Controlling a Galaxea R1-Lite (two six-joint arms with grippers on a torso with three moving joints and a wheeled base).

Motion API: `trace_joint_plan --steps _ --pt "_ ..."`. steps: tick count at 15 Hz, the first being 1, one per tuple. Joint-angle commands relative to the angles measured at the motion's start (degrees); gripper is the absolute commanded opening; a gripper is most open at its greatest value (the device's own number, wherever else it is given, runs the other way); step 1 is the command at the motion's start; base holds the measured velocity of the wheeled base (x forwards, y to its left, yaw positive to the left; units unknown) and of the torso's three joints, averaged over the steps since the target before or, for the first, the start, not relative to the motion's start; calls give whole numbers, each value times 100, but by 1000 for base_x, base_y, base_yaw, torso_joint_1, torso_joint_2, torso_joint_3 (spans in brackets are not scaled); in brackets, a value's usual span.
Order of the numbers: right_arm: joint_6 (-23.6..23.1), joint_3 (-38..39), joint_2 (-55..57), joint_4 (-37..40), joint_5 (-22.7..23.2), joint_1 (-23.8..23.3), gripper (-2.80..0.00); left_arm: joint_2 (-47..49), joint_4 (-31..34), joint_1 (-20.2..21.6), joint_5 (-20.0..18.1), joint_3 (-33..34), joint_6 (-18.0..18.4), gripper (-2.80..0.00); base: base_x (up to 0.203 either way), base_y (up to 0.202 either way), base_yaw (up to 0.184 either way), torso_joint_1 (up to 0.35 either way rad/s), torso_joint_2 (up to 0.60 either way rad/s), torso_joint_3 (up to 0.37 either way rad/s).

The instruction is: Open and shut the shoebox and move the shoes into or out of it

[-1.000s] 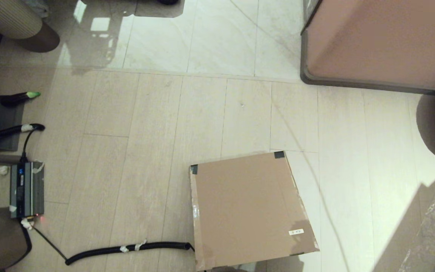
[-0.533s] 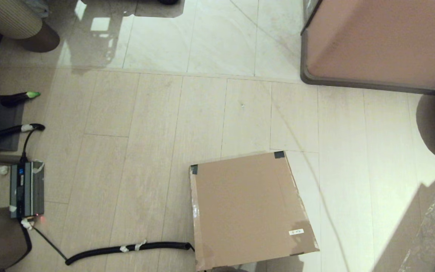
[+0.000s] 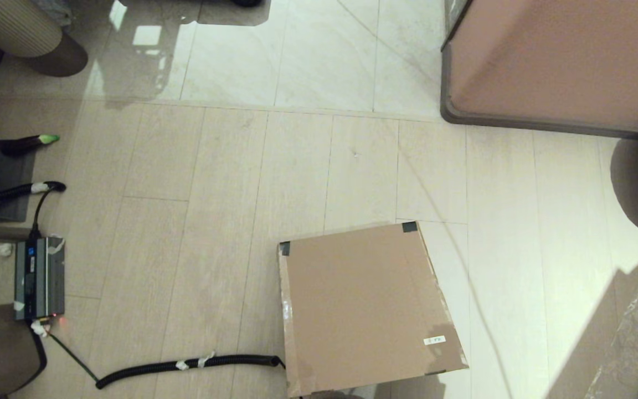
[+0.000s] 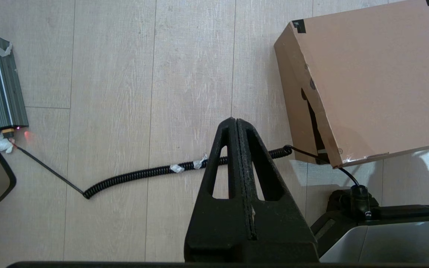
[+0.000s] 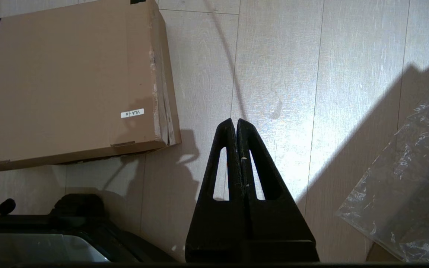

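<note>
**Box position relative to both grippers**

The shoebox point(image 3: 366, 305) sits closed on the floor, directly ahead of the robot base, lid flat, white label point(image 3: 435, 340) near its right front corner. No shoes are visible. The left gripper point(image 4: 236, 124) hangs above bare floor just left of the box, fingers pressed together and holding nothing. The right gripper point(image 5: 234, 124) hangs just right of the box, likewise clenched and empty. The box lies between the two, neither touching it. Judged from the wrist views, the front lid edge is roughly equally reachable from either side
</note>
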Motion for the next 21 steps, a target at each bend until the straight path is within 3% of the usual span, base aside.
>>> trace_joint_plan --steps 1,21 --pt "5 0 9 -4 -2 2 -280 1 -2 0 1 0 0 -280 0 0 0 0 0 0" --pt "5 0 9 4 -2 2 -280 1 -2 0 1 0 0 -280 0 0 0 0 0 0"
